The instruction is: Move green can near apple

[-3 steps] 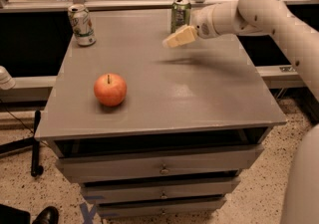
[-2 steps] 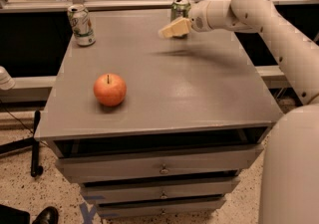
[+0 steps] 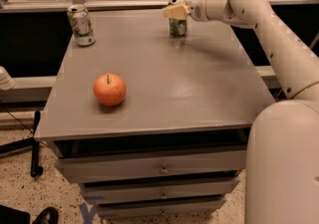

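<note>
Grey surface point(image 3: 199, 93): green can point(image 3: 178, 27) far back, my pincer point(image 3: 174, 12) at its top, whether gripping I cannot tell; apple point(image 3: 109, 89) well apart, carry outstanding.

Dim warm light, soft shadows under gripper point(image 3: 174, 12) at green can point(image 3: 178, 27).

Probably a lab: robot hand point(image 3: 175, 13) over back of drawer cabinet point(image 3: 149, 169)

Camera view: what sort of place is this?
Probably a lab or office workspace: grey drawer cabinet, speckled hard floor. The gripper is at the green can near the cabinet's far edge.
</note>
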### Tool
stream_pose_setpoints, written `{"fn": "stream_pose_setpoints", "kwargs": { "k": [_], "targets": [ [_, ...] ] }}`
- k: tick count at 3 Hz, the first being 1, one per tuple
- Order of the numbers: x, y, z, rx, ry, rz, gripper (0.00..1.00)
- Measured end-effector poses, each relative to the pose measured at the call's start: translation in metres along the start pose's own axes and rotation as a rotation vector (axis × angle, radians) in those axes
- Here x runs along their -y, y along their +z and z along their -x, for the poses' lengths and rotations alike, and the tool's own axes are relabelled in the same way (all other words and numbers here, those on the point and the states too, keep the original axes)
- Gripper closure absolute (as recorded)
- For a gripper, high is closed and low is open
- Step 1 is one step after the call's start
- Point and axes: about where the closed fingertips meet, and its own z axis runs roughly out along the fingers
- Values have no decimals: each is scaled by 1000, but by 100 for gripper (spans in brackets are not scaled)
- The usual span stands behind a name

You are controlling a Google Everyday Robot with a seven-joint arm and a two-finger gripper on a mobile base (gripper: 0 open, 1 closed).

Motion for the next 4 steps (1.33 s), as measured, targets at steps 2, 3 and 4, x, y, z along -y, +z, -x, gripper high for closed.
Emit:
{"fn": "stream_pose_setpoints", "kwargs": {
  "k": [2,3,4],
  "targets": [
    [22,-28,2,7,38,-44,88],
    [10,-71,18,-32,116,-57,100],
    [9,-71,18,-32,116,-57,100]
  ]
}}
